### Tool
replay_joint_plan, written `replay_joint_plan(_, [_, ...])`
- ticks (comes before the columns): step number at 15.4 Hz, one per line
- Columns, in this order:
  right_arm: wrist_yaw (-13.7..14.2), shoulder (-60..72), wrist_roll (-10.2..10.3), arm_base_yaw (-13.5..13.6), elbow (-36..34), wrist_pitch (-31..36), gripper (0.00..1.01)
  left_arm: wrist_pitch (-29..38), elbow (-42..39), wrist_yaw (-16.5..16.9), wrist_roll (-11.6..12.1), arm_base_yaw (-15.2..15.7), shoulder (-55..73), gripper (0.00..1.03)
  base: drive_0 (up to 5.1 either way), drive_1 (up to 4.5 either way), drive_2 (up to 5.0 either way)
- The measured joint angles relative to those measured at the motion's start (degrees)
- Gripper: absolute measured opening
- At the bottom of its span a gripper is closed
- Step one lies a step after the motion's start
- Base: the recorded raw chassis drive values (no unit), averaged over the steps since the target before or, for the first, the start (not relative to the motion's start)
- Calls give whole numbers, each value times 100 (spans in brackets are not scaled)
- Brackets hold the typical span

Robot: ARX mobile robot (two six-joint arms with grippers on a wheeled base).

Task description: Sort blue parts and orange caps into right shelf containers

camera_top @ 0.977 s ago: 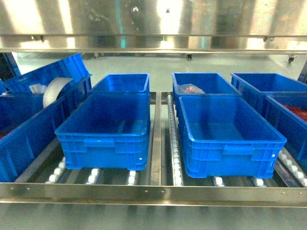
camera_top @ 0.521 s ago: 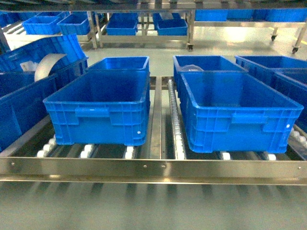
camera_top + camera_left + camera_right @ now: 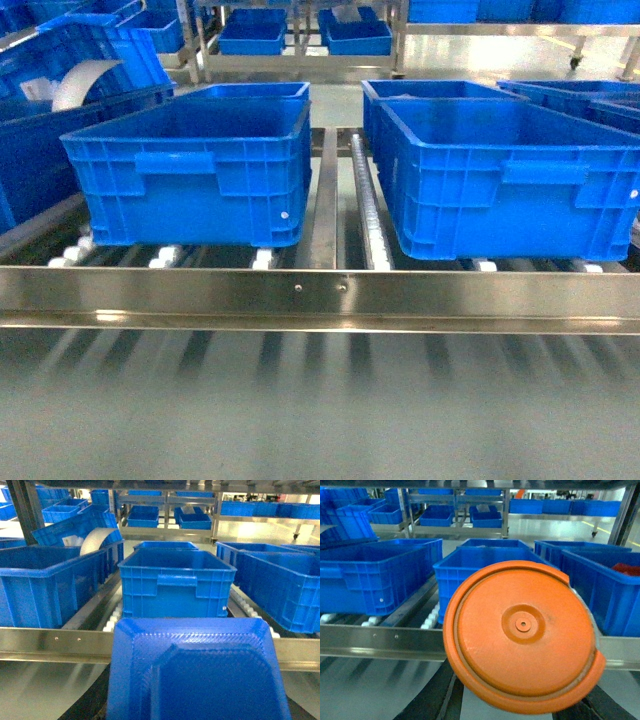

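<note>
Two of the containers sit at the front edge of the shelf (image 3: 320, 295), side by side on its rollers: the left container (image 3: 190, 165) and the right container (image 3: 500, 170), with a steel divider rail between them. More blue crates stand behind and to either side.

Each wrist view is filled by the item that arm carries. The blue part (image 3: 197, 672), a moulded tray-like piece, blocks the lower half of the left wrist view, and the orange cap (image 3: 522, 635), a round lid with a raised rim, fills the middle of the right wrist view. Neither end effector shows in any view, so how far each is open cannot be told; each item presumably rides in its arm's grip.

The relation that matters is forward and over the front rail. From the left wrist the left container lies straight ahead beyond the shelf's front edge, its long axis running away from the robot. From the right wrist a container lies straight ahead too, behind the cap. Each arm looks nearer to the container on its own side, so a straight reach over the rim should serve.
</note>
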Motion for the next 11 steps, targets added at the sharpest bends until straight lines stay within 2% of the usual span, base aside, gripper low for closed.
replay_joint_plan(11, [2,0,0,0,0,-4,42,-4,0,-7,-2,2,0,43,0,0,0])
